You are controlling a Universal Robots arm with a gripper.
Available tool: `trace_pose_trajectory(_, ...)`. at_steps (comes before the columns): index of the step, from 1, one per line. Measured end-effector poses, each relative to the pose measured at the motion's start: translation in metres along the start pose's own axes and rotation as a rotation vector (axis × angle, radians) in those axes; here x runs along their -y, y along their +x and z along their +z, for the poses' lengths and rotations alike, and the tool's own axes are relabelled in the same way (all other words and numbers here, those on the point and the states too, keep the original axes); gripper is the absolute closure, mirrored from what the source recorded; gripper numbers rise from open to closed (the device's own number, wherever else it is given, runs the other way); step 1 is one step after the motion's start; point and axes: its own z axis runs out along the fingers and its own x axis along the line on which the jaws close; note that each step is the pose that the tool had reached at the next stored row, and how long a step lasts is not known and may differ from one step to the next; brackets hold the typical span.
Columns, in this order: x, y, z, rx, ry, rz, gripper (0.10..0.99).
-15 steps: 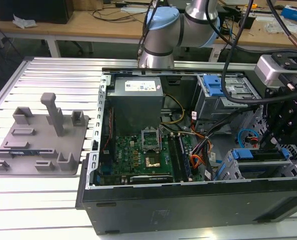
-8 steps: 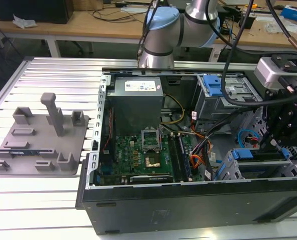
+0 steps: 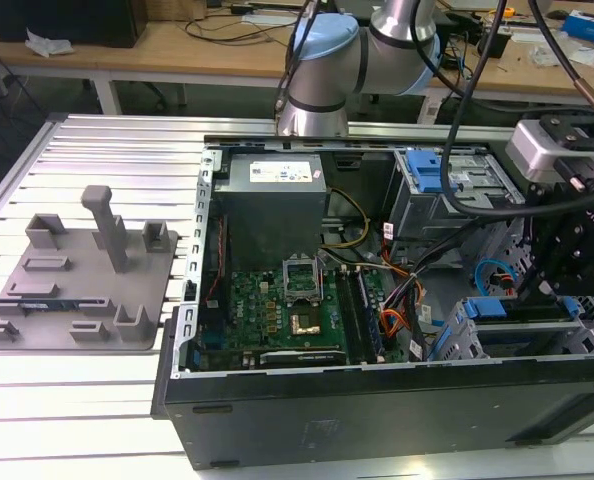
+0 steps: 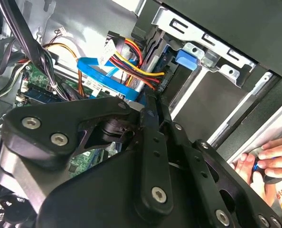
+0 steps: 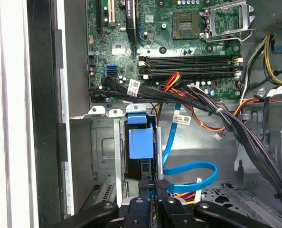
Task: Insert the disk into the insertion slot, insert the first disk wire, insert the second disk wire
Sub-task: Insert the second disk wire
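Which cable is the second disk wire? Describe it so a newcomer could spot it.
Start at the open computer case and go to the silver drive cage below the green motherboard in the first wrist view. Beside the cage, above the gripper, the second disk wire lies in a loop. It is thin, flat and light blue, unlike the bundle of orange, yellow and black wires nearby.

The computer case [image 3: 377,300] lies open on the slatted table [image 3: 107,140], with the fixture plate [image 3: 77,280] beside it on the exterior view's left. Inside the case, the power supply [image 3: 274,205] sits behind the motherboard [image 3: 287,310]. The insertion slot [image 3: 522,330] occupies the corner on the exterior view's right, holding the disk [image 3: 517,310], with the gripper [image 3: 567,270] directly above.
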Motion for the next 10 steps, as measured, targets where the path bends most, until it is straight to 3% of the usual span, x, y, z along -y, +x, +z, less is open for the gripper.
trace_pose_trajectory(7, 0.0, 0.0004, 0.0057, 0.0002, 0.0, -0.001, 0.914)
trace_pose_trajectory(9, -0.0003, 0.0005, 0.0054, -0.0001, 0.0, -0.001, 0.784)
trace_pose_trajectory(10, -0.0003, 0.0006, 0.003, 0.0, 0.0, -0.001, 0.784)
